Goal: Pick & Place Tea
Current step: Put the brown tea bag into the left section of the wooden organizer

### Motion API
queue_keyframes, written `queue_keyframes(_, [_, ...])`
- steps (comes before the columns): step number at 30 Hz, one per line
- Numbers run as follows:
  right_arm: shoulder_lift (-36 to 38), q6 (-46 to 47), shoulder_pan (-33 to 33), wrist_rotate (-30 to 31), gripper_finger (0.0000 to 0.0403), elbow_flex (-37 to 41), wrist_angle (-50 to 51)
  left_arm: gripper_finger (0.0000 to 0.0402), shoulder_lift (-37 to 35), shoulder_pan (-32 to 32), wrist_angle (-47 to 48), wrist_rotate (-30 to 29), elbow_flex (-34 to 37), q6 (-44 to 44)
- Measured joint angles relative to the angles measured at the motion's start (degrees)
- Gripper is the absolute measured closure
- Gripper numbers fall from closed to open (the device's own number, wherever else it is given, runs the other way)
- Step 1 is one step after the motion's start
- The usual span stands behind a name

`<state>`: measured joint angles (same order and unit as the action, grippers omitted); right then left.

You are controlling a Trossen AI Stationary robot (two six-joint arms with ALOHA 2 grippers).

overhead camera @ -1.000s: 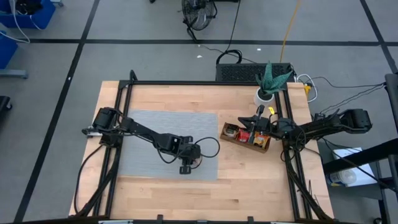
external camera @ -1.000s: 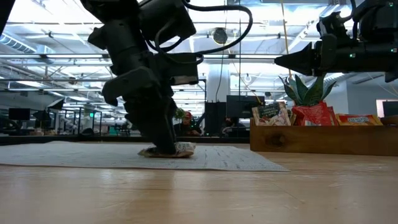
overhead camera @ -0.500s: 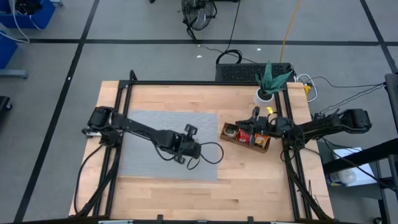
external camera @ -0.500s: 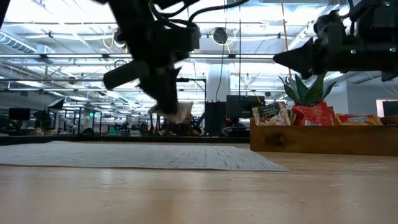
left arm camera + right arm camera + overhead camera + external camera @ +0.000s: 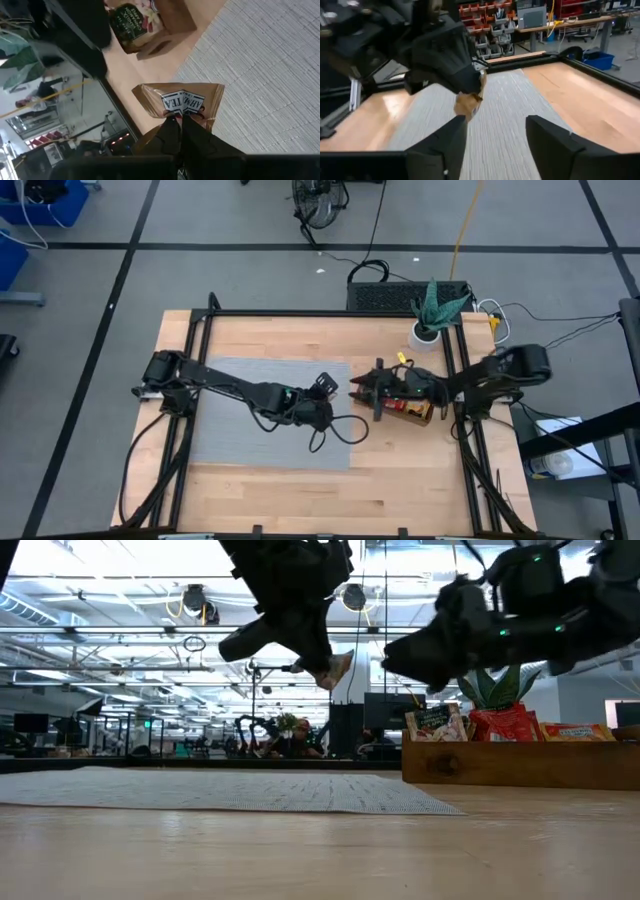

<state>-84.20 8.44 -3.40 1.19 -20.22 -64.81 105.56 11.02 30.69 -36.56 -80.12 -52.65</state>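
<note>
Brown sachet (image 5: 180,102) is pinched by one edge in left gripper (image 5: 322,387), frame centre | right gripper (image 5: 365,390) spread apart, facing it | risk: sachet dropped or grippers bumped at handover.

Even overhead light from ceiling strips (image 5: 120,635), bright in low view. Soft shadows on table (image 5: 300,490). Arms silhouetted, slightly motion-blurred; left wrist view's near foreground out of focus.
</note>
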Motion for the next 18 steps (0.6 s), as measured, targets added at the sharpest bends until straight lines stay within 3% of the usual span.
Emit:
queue_keyframes(3, [-6.21, 1.62, -0.42, -2.27, 0.0203, -2.93, -4.35, 0.0396, 0.00, 0.46, -0.25, 0.00, 0.00, 0.22])
queue_keyframes(10, [-14.46, 6.05, -2.45, -16.84, 0.0208, -11.37, -5.10, 0.0392, -0.05, 2.13, -0.55, 0.08, 0.00, 0.55])
queue_keyframes(18, [-16.83, 6.88, -2.40, -18.58, 0.0242, -13.47, -4.59, 0.0390, -0.09, 2.74, -0.34, 0.00, 0.02, 2.13])
